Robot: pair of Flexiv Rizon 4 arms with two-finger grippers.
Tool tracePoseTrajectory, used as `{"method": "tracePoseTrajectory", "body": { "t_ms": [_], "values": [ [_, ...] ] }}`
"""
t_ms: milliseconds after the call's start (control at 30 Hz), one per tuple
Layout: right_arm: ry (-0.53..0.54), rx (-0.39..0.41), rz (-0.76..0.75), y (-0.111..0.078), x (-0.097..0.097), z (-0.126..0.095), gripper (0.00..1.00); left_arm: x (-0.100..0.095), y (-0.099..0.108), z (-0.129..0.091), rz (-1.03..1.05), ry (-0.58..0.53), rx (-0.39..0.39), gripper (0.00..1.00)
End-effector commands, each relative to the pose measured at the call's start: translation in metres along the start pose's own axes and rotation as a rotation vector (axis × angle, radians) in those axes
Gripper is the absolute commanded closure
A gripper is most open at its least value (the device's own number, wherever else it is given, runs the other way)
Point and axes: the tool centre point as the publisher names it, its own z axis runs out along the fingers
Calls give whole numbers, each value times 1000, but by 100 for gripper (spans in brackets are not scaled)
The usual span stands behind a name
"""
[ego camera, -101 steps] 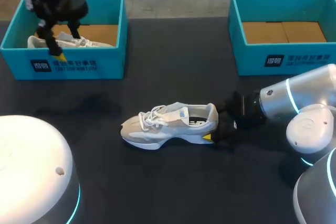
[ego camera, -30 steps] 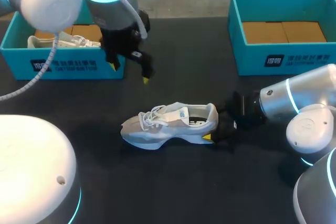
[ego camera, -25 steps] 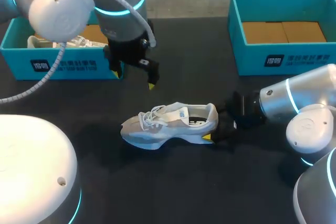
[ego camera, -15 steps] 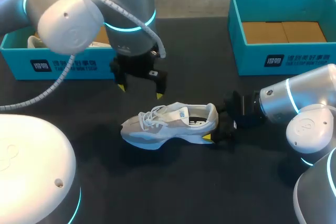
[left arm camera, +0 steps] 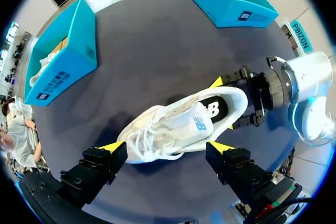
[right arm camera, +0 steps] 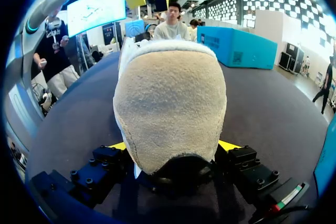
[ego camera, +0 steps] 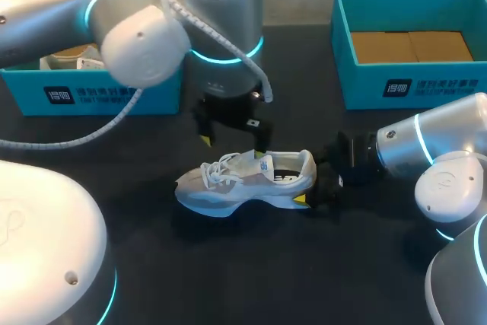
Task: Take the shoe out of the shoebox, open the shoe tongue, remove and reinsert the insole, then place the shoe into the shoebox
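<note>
Shoe [ego camera: 243, 180] sits on the table [ego camera: 228, 264], heel [right arm camera: 170, 103] clamped in the right gripper [right arm camera: 172, 148], left gripper [left arm camera: 167, 147] wide open above the laces [left arm camera: 152, 140] (tongue-opening step, likely), needing next to pinch the tongue [left arm camera: 184, 124].

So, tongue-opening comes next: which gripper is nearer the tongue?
Left. The left gripper hangs open over the tongue; the right gripper is shut on the shoe at its heel.

Bright, even light falls from above on the dark table [ego camera: 251, 279], which gives back only a dull sheen. The shoe [ego camera: 243, 180] casts a soft, faint shadow beside its sole, darker in the left wrist view. Pale highlights lie on the left arm [ego camera: 137, 36] and right arm [ego camera: 449, 150]; cyan rings glow on both.
</note>
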Motion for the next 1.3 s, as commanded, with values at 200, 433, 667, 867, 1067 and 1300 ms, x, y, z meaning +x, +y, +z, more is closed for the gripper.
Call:
{"method": "tracePoseTrajectory", "body": {
  "t_ms": [200, 433, 667, 867, 1067, 1300],
  "values": [
    [-1, 3, 0, -1, 2, 5, 100, 6, -5, 2, 0, -9, -9, 0],
    [-1, 3, 0, -1, 2, 5, 100, 6, -5, 3, -4, -8, -8, 0],
    [-1, 3, 0, -1, 2, 5, 100, 21, -5, 15, -74, -15, 12, 0],
    [-1, 3, 0, -1, 2, 5, 100, 34, -8, 28, -77, 2, -7, 0],
    [-1, 3, 0, -1, 2, 5, 100, 42, -12, 40, -76, -4, -12, 0],
    [-1, 3, 0, -1, 2, 5, 100, 45, -17, 50, -88, -14, -14, 0]
  ]
}}
